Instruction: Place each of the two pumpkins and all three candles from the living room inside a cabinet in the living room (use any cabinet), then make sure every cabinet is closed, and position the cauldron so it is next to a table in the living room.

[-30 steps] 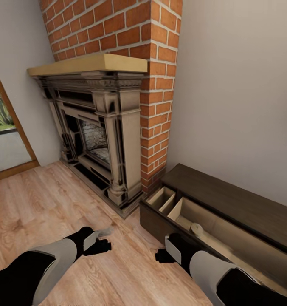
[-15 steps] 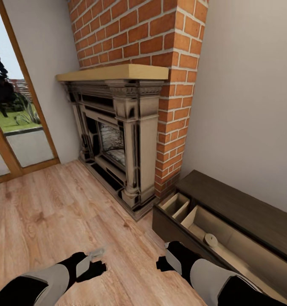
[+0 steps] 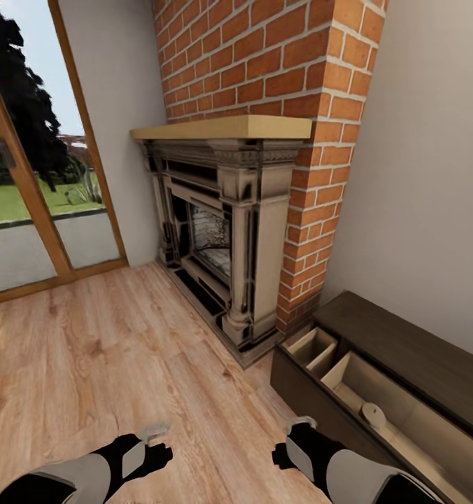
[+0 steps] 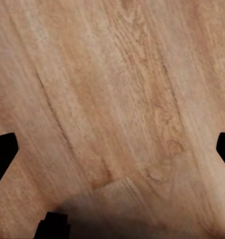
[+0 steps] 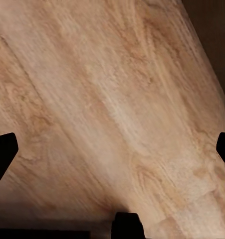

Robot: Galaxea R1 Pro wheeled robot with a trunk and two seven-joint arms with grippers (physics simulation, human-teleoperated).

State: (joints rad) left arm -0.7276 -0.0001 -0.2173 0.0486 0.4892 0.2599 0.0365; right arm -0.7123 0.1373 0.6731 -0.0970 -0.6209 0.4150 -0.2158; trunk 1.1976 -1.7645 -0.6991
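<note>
Robot in transit, both arms low over the wood floor point(image 3: 89, 350). Left gripper point(image 4: 112, 149) spread wide, carrying nothing; right gripper point(image 5: 112, 149) likewise. Best to steer clear of the fireplace point(image 3: 222, 231) while heading for remaining items. Far right, the cabinet point(image 3: 404, 350) drawer stands pulled out, one candle point(image 3: 373, 414) inside.

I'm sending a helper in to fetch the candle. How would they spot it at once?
Find the brick chimney with its fireplace; right of it a long, low dark-brown cabinet stands against the wall, its drawer pulled open. The candle lies in the drawer's wide beige compartment: a short cream cylinder, the only thing visible in it.
</note>
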